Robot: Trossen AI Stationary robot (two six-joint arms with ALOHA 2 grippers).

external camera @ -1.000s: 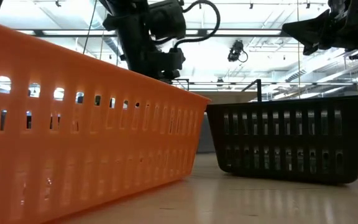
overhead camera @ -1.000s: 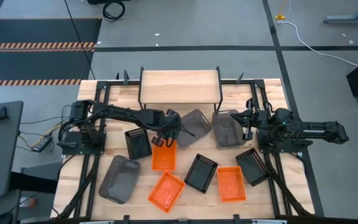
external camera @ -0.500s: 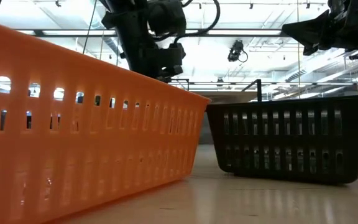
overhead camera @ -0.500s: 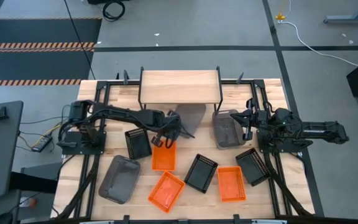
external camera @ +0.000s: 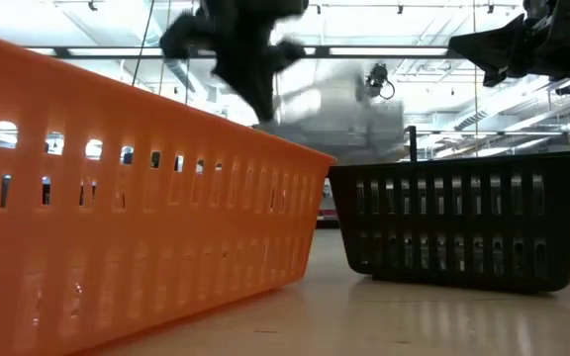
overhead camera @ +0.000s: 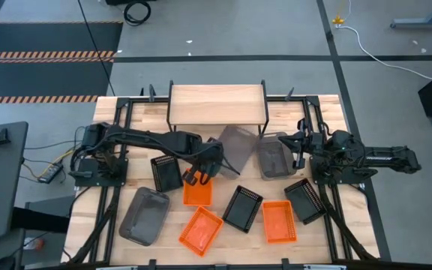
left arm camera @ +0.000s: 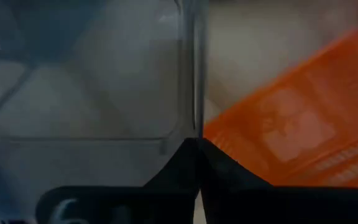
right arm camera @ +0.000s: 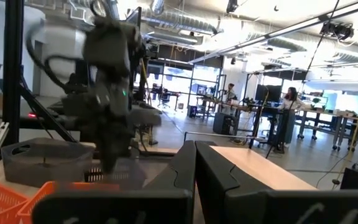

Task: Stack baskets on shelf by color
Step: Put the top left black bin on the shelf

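My left gripper (overhead camera: 210,162) is shut on a grey basket (overhead camera: 235,145), which hangs tilted over the table just in front of the shelf (overhead camera: 217,105); the low view shows it as a blur (external camera: 349,109). A second grey basket (overhead camera: 274,157) lies to the right and a third (overhead camera: 145,216) near the front left. Three orange baskets (overhead camera: 197,189) (overhead camera: 201,230) (overhead camera: 279,221) and three black ones (overhead camera: 166,172) (overhead camera: 243,208) (overhead camera: 304,200) lie on their bottoms on the table. My right gripper (overhead camera: 285,139) waits shut at the right, touching nothing. My left gripper pinches one side wall (left arm camera: 192,99) of the grey basket at its rim, one finger inside the basket and one outside. The fingers come slanting down from the table's left. The basket is lifted clear of the table and hangs tilted, its open side toward the gripper.
The shelf's wooden top is bare. An orange basket (left arm camera: 291,130) lies to the front left of the held one. Black frame rails (overhead camera: 118,135) (overhead camera: 317,127) run along both sides of the table. People and desks show in the room behind.
My left gripper has risen and drawn slightly toward the table's near edge, taking the grey basket with it. The basket, which lay flat on the table a second ago, has tipped up on one side and now hangs clear.
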